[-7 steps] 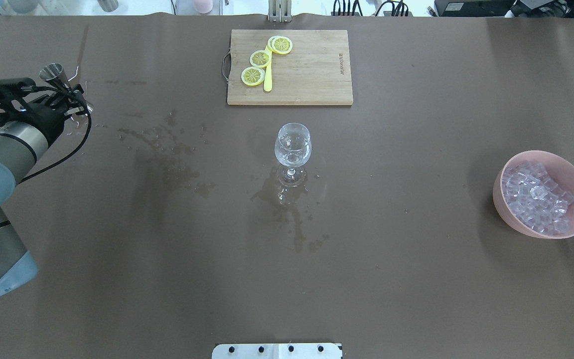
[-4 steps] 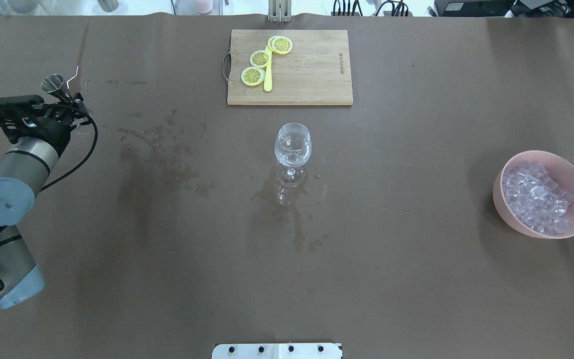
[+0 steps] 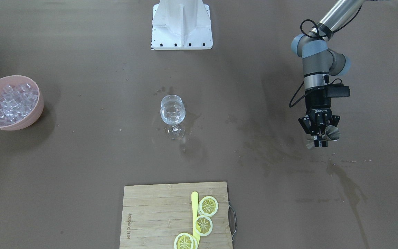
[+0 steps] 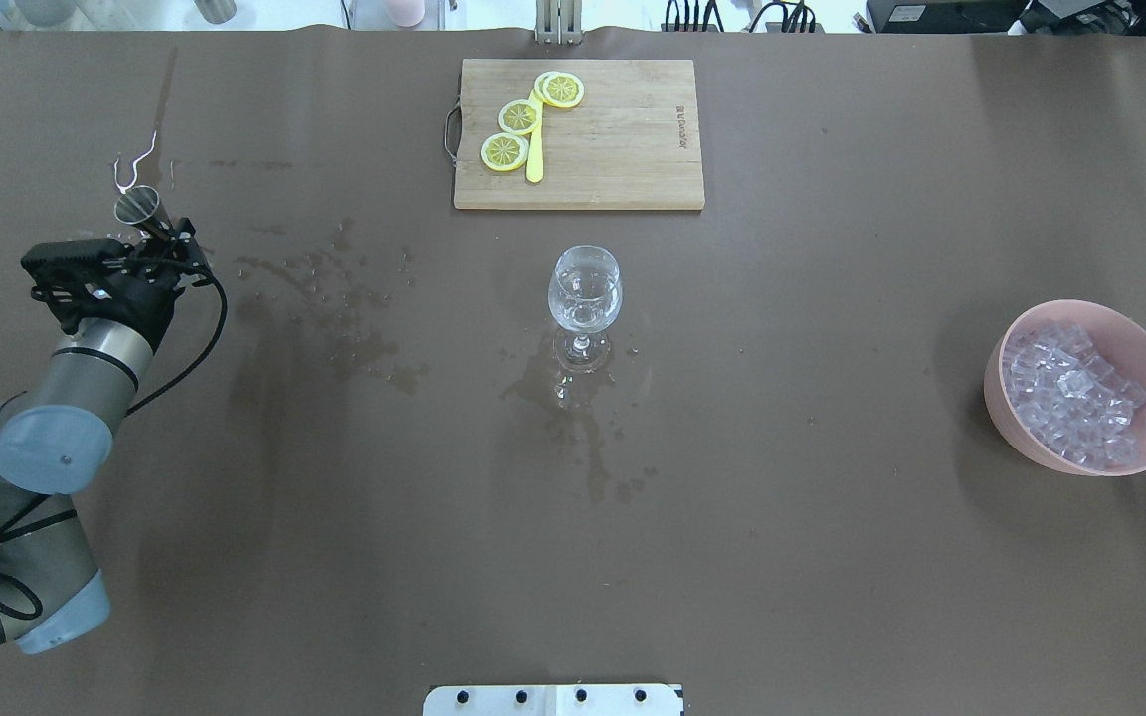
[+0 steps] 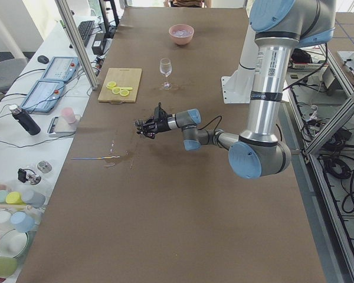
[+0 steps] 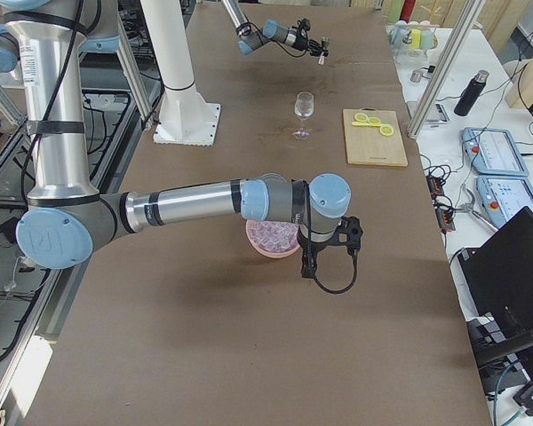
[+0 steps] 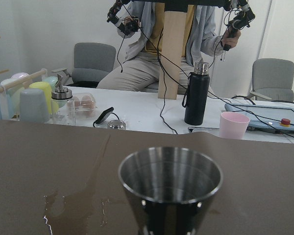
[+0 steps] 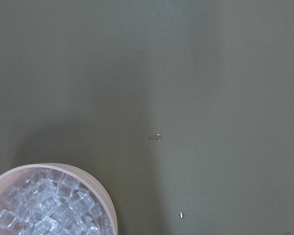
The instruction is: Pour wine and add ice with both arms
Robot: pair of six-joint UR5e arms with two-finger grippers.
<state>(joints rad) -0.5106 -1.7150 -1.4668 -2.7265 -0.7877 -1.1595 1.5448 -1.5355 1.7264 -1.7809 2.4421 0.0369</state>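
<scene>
My left gripper (image 4: 157,237) is shut on a steel jigger (image 4: 138,206) and holds it at the table's far left; in the left wrist view the jigger (image 7: 170,186) is upright and looks empty. They also show in the front view: the gripper (image 3: 320,140) and the jigger (image 3: 332,133). The wine glass (image 4: 585,288) stands at the table's middle with a little clear liquid in it. The ice (image 4: 1070,393) fills a pink bowl (image 4: 1009,423) at the right. My right gripper (image 6: 309,266) hangs beside the bowl (image 8: 107,208); I cannot tell whether it is open.
A wooden cutting board (image 4: 623,149) with lemon slices (image 4: 505,151) and a yellow knife lies behind the glass. Wet spills (image 4: 334,308) mark the brown table between the jigger and the glass and around the glass foot. The white pedestal (image 3: 181,24) stands at the robot's side.
My left arm has carried the jigger toward the robot's side and slightly toward the table's middle. The glass, bowl and board have not moved.
</scene>
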